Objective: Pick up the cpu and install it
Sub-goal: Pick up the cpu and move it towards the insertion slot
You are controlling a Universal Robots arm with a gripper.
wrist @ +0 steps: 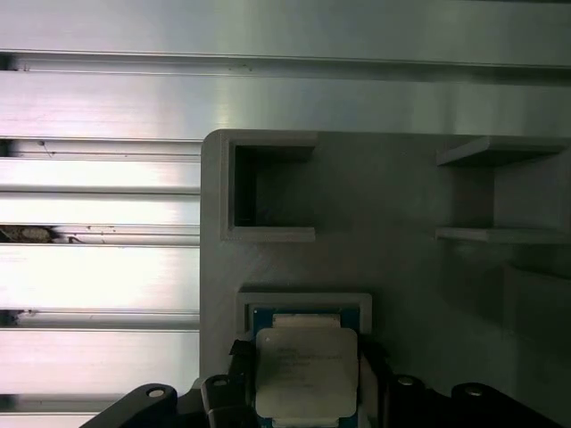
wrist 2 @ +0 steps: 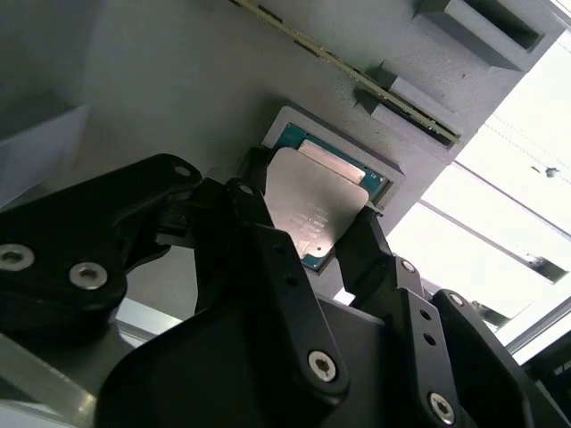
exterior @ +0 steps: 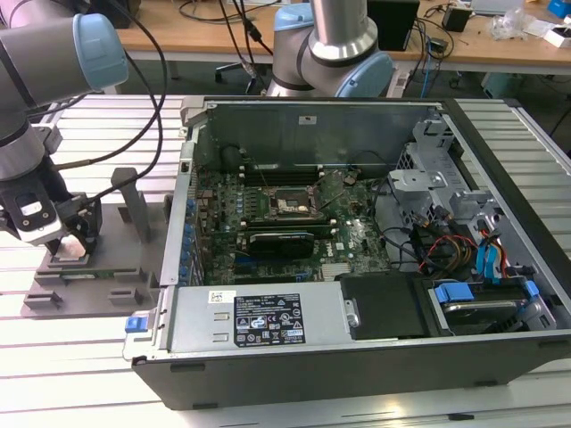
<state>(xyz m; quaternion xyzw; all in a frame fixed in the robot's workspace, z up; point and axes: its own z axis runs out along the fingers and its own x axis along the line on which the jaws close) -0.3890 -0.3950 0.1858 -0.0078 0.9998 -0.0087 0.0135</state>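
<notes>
Currently, the gripper is hovering low over the grey holder, well apart from the case on the exterior view's right. Its fingers are clasping the cpu — one on each opposite edge — which is sitting in the holder's square recess.

An open computer case lies on a slatted metal table. Inside the case sit a green circuit board, a long black card and a blue latch. A grey holder tray rests just beside the case on the exterior view's left, and a wooden desk stands behind the case.
</notes>
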